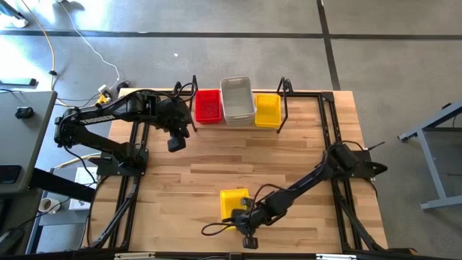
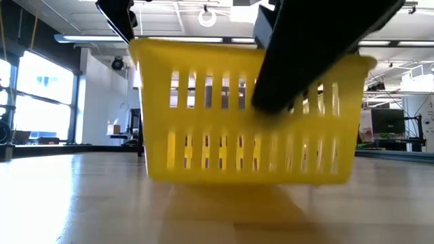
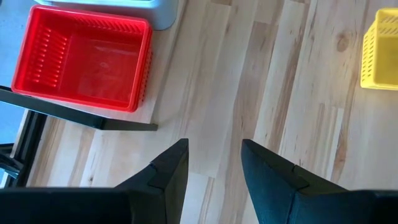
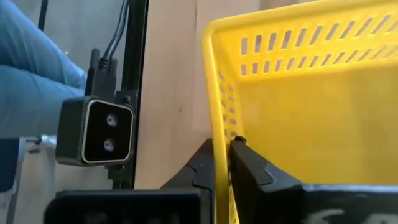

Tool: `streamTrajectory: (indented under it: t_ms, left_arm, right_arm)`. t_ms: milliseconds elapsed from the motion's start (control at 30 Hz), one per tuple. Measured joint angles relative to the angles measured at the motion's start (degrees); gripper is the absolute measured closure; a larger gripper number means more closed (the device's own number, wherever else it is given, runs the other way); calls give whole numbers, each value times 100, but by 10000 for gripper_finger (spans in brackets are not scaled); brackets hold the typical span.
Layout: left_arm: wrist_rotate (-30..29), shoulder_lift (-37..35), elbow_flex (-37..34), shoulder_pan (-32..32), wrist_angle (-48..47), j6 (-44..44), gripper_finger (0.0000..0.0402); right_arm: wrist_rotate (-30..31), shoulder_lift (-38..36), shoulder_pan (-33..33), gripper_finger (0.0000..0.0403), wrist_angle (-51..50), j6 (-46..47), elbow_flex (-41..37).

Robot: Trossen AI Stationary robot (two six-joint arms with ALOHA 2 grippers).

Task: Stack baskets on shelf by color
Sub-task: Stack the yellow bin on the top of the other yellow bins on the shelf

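Right gripper (image 1: 244, 219) clenched on rim of loose yellow basket (image 1: 233, 202) near table's front edge; matching yellow basket on shelf (image 1: 268, 110) probably straight ahead, well apart; left gripper (image 3: 213, 163) released, nearer the shelf

bare tabletop (image 1: 216, 162) lies open mid-table; three baskets (image 1: 237, 105) crowd the shelf (image 1: 285, 90) between its posts.

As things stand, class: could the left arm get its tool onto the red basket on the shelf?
Probably yes. The left tool hangs open beside the red basket, bare tabletop between them; the shelf's black rod sits near that basket.
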Motion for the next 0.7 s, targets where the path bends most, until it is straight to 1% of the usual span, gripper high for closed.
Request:
streamTrajectory:
  t_ms: [100, 267, 467, 700]
  left_arm:
    - [0, 0, 0, 0, 2, 0, 264]
    - [1, 0, 0, 0, 2, 2, 264]
    - [1, 0, 0, 0, 18, 101, 264]
    - [2, 0, 0, 0, 268, 103, 264]
  right_arm:
    - [208, -190, 8, 399, -215, 43, -1]
    - [688, -572, 8, 402, -685, 102, -2]
    - [1365, -1047, -35, 403, -1542, 100, -2]
    - [1933, -1569, -184, 403, -2639, 82, -4]
